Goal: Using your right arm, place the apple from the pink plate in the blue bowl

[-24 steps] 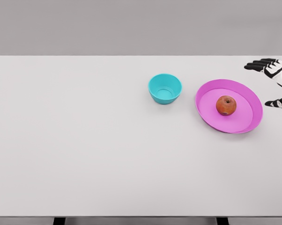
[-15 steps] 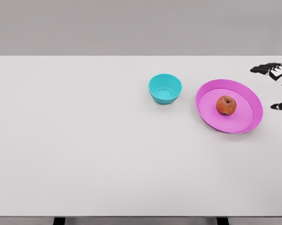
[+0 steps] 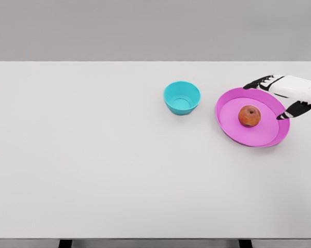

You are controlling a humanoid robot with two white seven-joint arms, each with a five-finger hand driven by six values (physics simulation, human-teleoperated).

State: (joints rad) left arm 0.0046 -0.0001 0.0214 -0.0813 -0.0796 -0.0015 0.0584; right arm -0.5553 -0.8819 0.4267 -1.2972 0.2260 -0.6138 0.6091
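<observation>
A red apple [image 3: 249,115] sits on the pink plate [image 3: 233,126] at the right of the white table. The blue bowl [image 3: 182,97] stands a little to the plate's left and holds nothing. My right hand [image 3: 271,98] reaches in from the right edge over the plate's far right rim. Its black fingers [image 3: 257,82] and thumb are spread apart, just right of the apple and not touching it. The left arm does not show.
The white table [image 3: 93,155] stretches wide to the left and front of the bowl. Its far edge runs close behind the plate.
My right hand first drew back towards the right edge, then came left over the plate's rim, close to the apple. Apple, plate and bowl have not moved.
</observation>
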